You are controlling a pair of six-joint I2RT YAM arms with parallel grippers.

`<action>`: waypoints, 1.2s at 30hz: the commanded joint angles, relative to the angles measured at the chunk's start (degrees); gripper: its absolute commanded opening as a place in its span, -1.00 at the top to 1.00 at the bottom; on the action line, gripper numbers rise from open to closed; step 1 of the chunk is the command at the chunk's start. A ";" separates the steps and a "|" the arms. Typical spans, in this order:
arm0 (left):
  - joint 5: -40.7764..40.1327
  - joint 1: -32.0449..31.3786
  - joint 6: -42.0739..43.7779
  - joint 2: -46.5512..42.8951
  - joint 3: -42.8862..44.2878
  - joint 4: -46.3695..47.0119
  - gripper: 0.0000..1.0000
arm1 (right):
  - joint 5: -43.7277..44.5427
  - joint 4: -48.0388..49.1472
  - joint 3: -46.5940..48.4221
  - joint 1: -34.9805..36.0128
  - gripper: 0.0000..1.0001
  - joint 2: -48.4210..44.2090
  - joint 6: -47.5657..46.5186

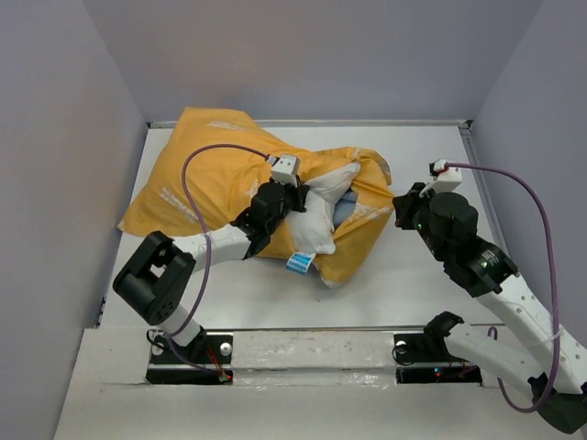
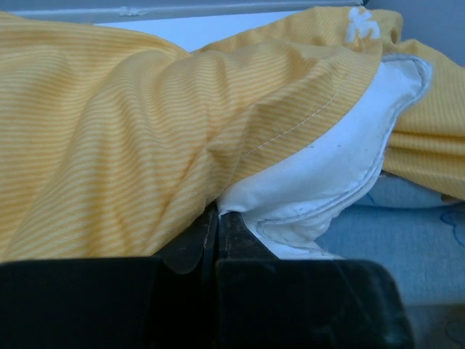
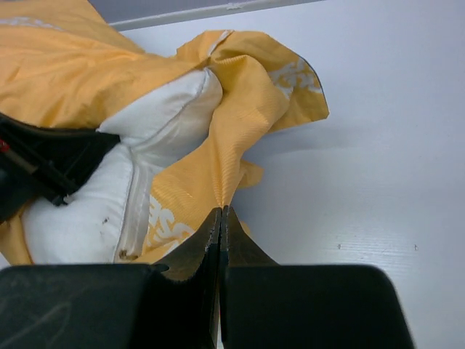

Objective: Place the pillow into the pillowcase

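The mustard-yellow pillowcase (image 1: 206, 183) lies crumpled across the middle and left of the table, its opening facing right. The white pillow (image 1: 321, 225) sits partly inside it, one plump end and its blue-and-white tag (image 1: 300, 263) sticking out. My left gripper (image 1: 298, 197) is at the opening, jaws closed (image 2: 216, 212) where the yellow hem (image 2: 109, 131) meets the pillow (image 2: 327, 174); it seems to pinch the yellow fabric. My right gripper (image 1: 401, 209) is shut (image 3: 221, 211) on a fold of the pillowcase (image 3: 240, 109) at its right edge, beside the pillow (image 3: 87, 218).
The pale blue inner face of the pillowcase (image 2: 407, 240) shows under the pillow. Grey walls (image 1: 55, 137) close in the white table (image 1: 431, 156) on three sides. The left arm (image 3: 43, 160) shows in the right wrist view. Purple cables (image 1: 197, 165) loop over both arms.
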 commanded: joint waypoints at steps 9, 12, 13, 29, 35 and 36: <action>-16.52 -8.59 1.70 -12.63 -15.50 -13.60 1.00 | 10.87 1.21 0.83 -1.02 1.00 -5.35 0.14; -17.64 -13.07 3.36 -14.92 -18.84 -11.49 1.00 | 17.58 6.75 3.00 -1.02 1.00 -4.49 -5.38; -17.74 -14.22 4.15 -15.28 -19.81 -11.31 1.00 | 18.21 9.45 6.67 -1.02 1.00 -0.48 -7.05; -13.26 -24.52 5.65 -25.39 -25.35 -8.85 1.00 | 10.06 36.02 28.67 -19.64 1.00 40.07 -6.90; -12.82 -24.26 5.48 -21.00 -21.67 -10.25 1.00 | -8.73 37.98 23.68 -19.65 1.00 28.32 0.05; -12.47 -23.64 5.30 -19.86 -20.27 -11.82 1.00 | -10.59 35.35 22.80 -19.65 1.00 26.22 0.75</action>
